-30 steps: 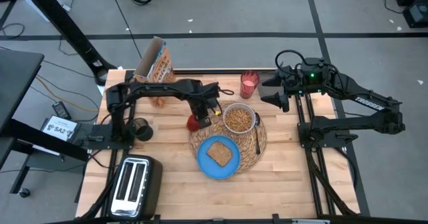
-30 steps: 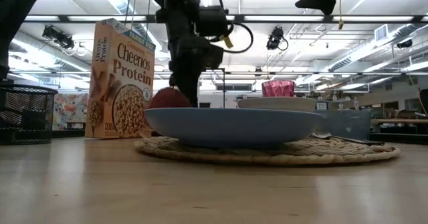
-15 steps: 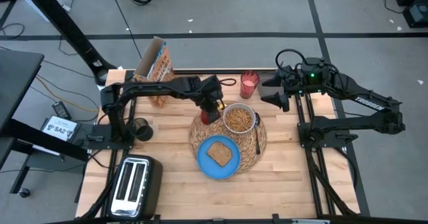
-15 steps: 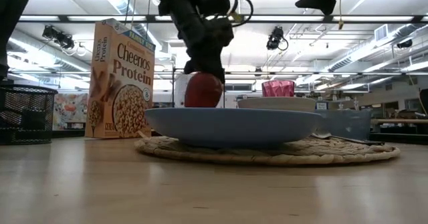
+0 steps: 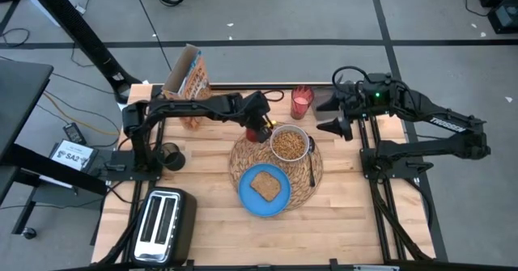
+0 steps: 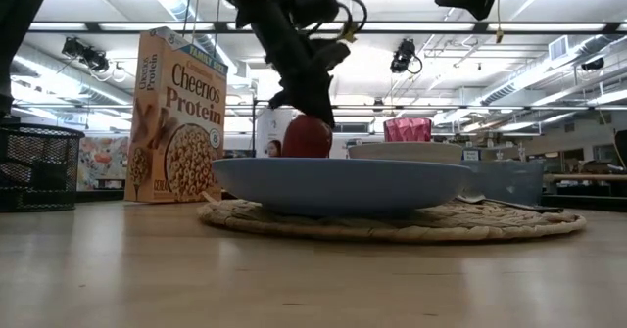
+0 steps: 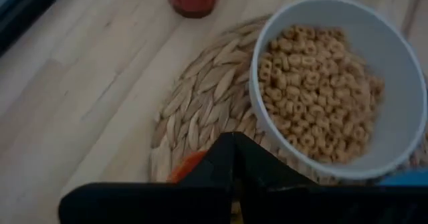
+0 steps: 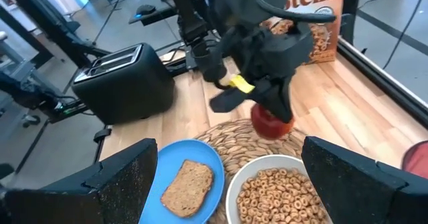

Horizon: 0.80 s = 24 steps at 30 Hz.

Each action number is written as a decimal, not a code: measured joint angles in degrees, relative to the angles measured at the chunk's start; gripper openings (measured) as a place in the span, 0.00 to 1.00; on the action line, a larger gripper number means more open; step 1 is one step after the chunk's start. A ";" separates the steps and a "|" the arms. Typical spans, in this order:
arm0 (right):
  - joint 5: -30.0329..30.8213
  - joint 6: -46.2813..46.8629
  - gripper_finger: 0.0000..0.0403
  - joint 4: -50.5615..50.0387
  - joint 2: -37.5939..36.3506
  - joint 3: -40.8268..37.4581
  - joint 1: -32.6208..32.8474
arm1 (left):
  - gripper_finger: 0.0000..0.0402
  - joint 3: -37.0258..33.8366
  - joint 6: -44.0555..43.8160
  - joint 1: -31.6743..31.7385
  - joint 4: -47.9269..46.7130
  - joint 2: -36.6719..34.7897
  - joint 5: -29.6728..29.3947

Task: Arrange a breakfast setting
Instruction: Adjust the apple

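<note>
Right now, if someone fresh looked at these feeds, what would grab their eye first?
Probably the left gripper holding the red apple above the far edge of the round woven straw placemat, next to the small white bowl full of cereal rings. Next, the blue plate with the toast slice at the placemat's near side. The right gripper waits open over the table's far right, beside the pink drink glass.
</note>
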 joint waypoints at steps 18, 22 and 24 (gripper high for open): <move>0.02 2.89 0.93 -0.57 0.00 0.00 3.38 | 0.02 -9.28 -7.36 -3.27 12.04 -0.72 -5.34; 0.01 2.91 0.93 -0.57 0.00 0.00 3.38 | 0.02 -12.00 -9.94 -4.17 13.81 -1.13 -5.70; 0.02 2.91 0.93 -0.57 0.00 0.00 3.38 | 0.02 -12.62 -10.00 -4.85 14.84 -1.29 -5.80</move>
